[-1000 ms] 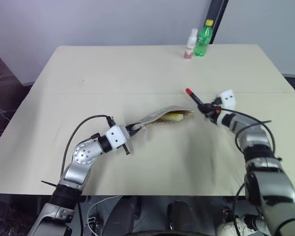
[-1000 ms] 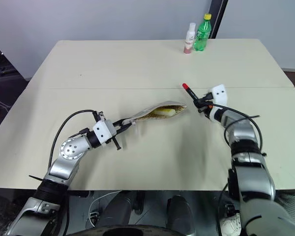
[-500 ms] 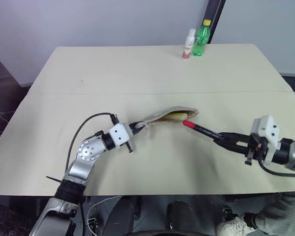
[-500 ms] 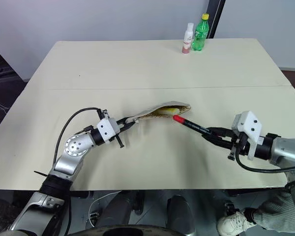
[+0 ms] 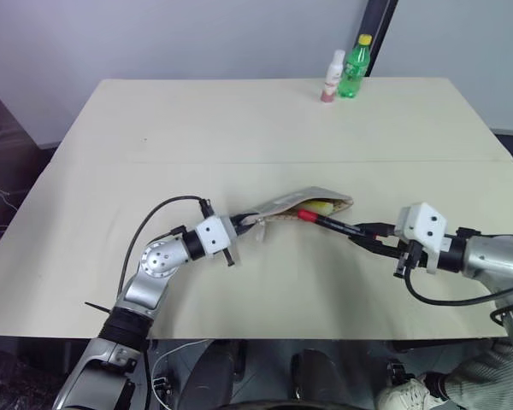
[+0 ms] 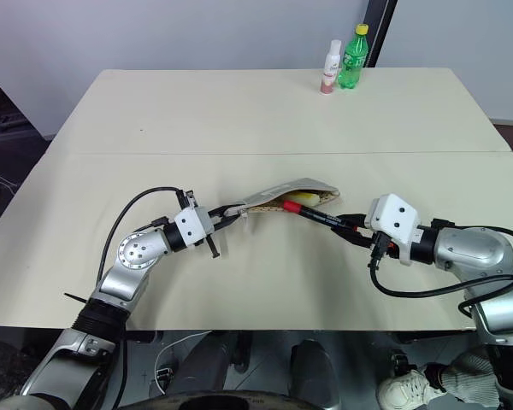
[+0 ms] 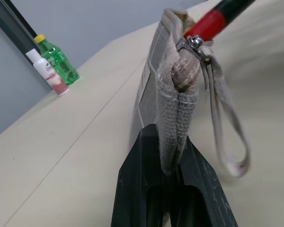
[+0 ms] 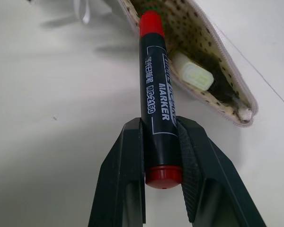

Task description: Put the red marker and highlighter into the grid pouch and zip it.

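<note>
Between the right gripper's [image 8: 161, 156] two black fingers [image 8: 120, 179] sits the red marker [image 8: 155, 101], clamped near its tail end, its long axis running from the gripper toward the robot's left and slightly away, red cap leading. That cap reaches the open mouth of the grid pouch [image 5: 284, 205], which lies near the middle of the bench [image 5: 239, 120] with its length running left to right. Inside the mouth, against a spotted lining, rests the highlighter [image 8: 193, 73], lying along the pouch's length. At the pouch's opposite, left end, the left gripper [image 7: 173, 156] has its fingers [image 7: 135, 184] pinched tight on the fabric edge, lifting that end off the surface; the zipper pull [image 7: 195, 43] and a loop strap [image 7: 227, 123] hang just beside them. Well apart, at the far edge of the bench, a green bottle [image 5: 355, 67] with a yellow cap stands upright beside a small white-and-pink bottle [image 5: 331, 77].
</note>
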`<state>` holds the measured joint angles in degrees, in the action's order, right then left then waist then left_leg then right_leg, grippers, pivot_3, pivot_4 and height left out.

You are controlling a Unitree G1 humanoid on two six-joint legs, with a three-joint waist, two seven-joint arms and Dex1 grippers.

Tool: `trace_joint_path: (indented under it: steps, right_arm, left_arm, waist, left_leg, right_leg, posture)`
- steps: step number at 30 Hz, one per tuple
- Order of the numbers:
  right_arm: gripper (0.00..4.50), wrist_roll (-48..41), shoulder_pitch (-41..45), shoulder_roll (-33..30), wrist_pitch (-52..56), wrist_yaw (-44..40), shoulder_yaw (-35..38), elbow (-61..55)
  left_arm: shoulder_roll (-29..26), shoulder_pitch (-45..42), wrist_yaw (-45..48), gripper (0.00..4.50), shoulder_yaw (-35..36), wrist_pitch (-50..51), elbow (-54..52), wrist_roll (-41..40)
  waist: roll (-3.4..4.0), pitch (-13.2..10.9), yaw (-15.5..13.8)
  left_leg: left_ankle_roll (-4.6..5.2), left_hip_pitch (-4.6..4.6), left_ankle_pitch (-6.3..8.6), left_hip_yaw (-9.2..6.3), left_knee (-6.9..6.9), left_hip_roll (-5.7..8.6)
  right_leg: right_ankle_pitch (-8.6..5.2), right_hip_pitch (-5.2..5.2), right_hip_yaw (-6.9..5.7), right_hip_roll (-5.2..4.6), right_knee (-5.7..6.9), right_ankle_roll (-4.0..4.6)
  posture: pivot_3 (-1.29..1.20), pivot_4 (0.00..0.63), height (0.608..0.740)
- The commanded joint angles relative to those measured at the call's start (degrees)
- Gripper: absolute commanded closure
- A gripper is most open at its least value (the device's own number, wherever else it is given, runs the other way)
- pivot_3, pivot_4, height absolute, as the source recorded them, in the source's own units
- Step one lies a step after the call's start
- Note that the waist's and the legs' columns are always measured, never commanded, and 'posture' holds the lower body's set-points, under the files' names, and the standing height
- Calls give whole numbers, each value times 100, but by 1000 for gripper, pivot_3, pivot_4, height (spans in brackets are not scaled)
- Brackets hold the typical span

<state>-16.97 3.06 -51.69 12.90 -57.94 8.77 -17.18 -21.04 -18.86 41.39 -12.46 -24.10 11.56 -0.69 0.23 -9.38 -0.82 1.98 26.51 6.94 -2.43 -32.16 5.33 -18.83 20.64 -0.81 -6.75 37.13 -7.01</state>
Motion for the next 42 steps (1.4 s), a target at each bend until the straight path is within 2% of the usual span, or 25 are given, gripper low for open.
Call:
trace_joint_path:
  steps: [1, 7, 10, 14, 17, 18, 19, 24, 25, 30, 34, 37, 39, 42]
  right_arm:
    - [4090, 306, 339, -79, -357, -8, -186, 88]
    - [4090, 1342, 1357, 160, -812, 139, -1320, 340]
    - [4090, 1745, 1929, 492, -871, 252, -1822, 541]
    - [4090, 2303, 2364, 789, -1542, 369, -2278, 910]
    - [4090, 2236, 2452, 918, -1517, 339, -2253, 1066]
    - [3074, 2199, 2410, 887, -1468, 317, -2187, 1081]
    - [2772, 2183, 2380, 857, -1452, 301, -2145, 1095]
    - [309, 1606, 2118, 680, -1320, 382, -1378, 863]
    - [57, 1243, 1992, 559, -974, 204, -1135, 644]
    - [57, -200, 1323, -46, 821, -177, -40, -516]
    - [57, -1594, 957, 1, 2450, 196, 722, -1266]
    - [57, -1725, -57, -102, 3180, 320, 599, -1519]
    - [57, -1479, -547, 45, 3121, 499, 231, -1489]
    - [57, -1675, -501, 1173, 3110, 1280, -93, -1292]
  left_arm:
    - [17, -66, -32, 4500, 20, -97, -158, -7]
    - [13, -101, 93, 4500, -96, -112, -177, 22]
    - [36, -146, 193, 4500, -143, -109, -152, -3]
    - [59, -199, 218, 4500, -141, -108, -165, -15]
    - [55, -163, 208, 4500, -113, -94, -210, -28]
    - [45, -140, 207, 4500, -107, -93, -230, -29]
    - [42, -131, 205, 4500, -106, -94, -237, -26]
    - [24, -49, 153, 4500, -90, -30, -284, -20]
    - [24, -45, 154, 4500, -97, -36, -282, -19]
    - [81, -129, 186, 4500, -158, -114, -50, 8]
    - [256, -371, 57, 4500, -185, -138, 246, 120]
    - [447, -577, 27, 4500, -343, -285, 527, 284]
    - [573, -703, 26, 4500, -457, -417, 706, 392]
    - [704, -912, 2, 4500, -564, -607, 963, 536]
  waist:
    - [-1, -1, 3]
    - [-1, -1, 17]
    - [-1, -1, 8]
    - [-2, -1, -1]
    - [-2, -1, -1]
    - [-2, -1, -2]
    - [-2, -1, 0]
    - [-2, -1, 1]
    - [-2, -1, 5]
    - [-1, -2, -16]
    - [-5, -1, 3]
    - [-17, 2, -44]
    - [-17, 2, -57]
    - [-32, -6, -43]
  left_leg:
    - [0, 0, 0, 0, 0, 0]
    - [0, -2, 0, -1, 1, -2]
    - [0, -1, -1, -1, 2, -2]
    - [-1, 0, -1, -3, 1, 3]
    - [-1, 0, -1, -3, 1, 4]
    - [-2, 0, -1, -3, 1, 4]
    - [-2, 0, -1, -3, 1, 4]
    - [-2, -1, -1, -3, 1, 4]
    - [-2, -1, -1, -3, 1, 4]
    - [-1, 1, 0, -5, 2, 4]
    - [-1, -1, 0, -6, 2, -3]
    - [2, -1, 2, -6, 2, -2]
    - [8, 2, 6, -5, 2, 2]
    - [11, 4, 7, 5, -3, 3]
  right_leg:
    - [0, 0, 0, 0, 0, 0]
    - [5, 3, 0, 4, 3, -10]
    - [8, 5, -1, 6, 4, -14]
    - [9, 5, -1, 6, 5, -17]
    - [11, 5, -3, 7, 7, -20]
    - [12, 6, -4, 7, 8, -22]
    - [17, 6, -4, 7, 10, -30]
    - [23, 7, -4, 9, 13, -40]
    - [23, 7, -3, 8, 13, -40]
    - [22, 6, -1, 3, 12, -39]
    - [19, 4, 0, 4, 14, -32]
    - [11, -2, -3, 0, 4, -17]
    - [10, -3, -4, -3, -5, -18]
    - [11, 2, 4, -6, -4, -18]
  posture:
    - [0, 150, 740]
    - [0, 150, 740]
    - [0, 150, 740]
    - [0, 150, 740]
    - [0, 150, 740]
    - [0, 150, 740]
    - [0, 150, 740]
    - [0, 150, 740]
    - [0, 150, 740]
    - [0, 150, 740]
    - [0, 150, 740]
    - [0, 150, 740]
    - [0, 150, 740]
    - [0, 150, 740]
